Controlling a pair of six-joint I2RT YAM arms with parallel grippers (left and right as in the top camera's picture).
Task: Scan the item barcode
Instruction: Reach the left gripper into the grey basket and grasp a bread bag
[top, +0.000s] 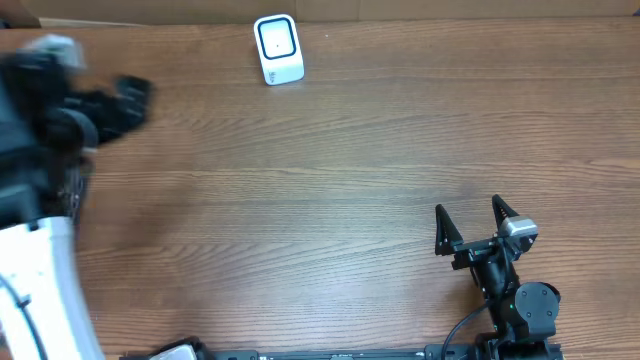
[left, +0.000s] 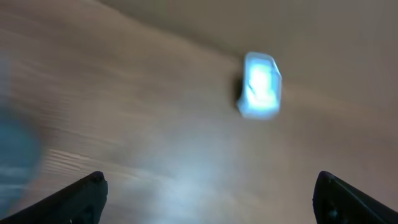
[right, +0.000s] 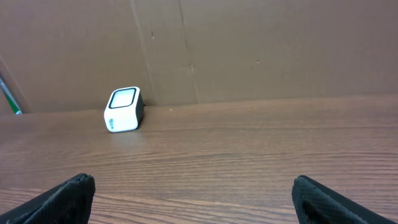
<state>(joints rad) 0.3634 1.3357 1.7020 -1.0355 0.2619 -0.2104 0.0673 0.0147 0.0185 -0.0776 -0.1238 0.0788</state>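
The item with the barcode shows in no view. A white barcode scanner (top: 277, 48) with a square window stands at the table's far edge, and shows blurred in the left wrist view as the scanner (left: 260, 85) and small in the right wrist view as the scanner (right: 122, 109). My left gripper (top: 130, 98) is a dark blur at the far left, well left of the scanner. Its wrist view shows the left gripper (left: 211, 199) open and empty. My right gripper (top: 470, 212) rests near the front right; the right gripper (right: 196, 196) is open with nothing between its fingers.
A brown cardboard wall (right: 249, 50) closes the table's far side behind the scanner. A white shape (top: 40, 290) fills the front left corner in the overhead view. A dim bluish blur (left: 15, 149) sits at the left edge in the left wrist view.
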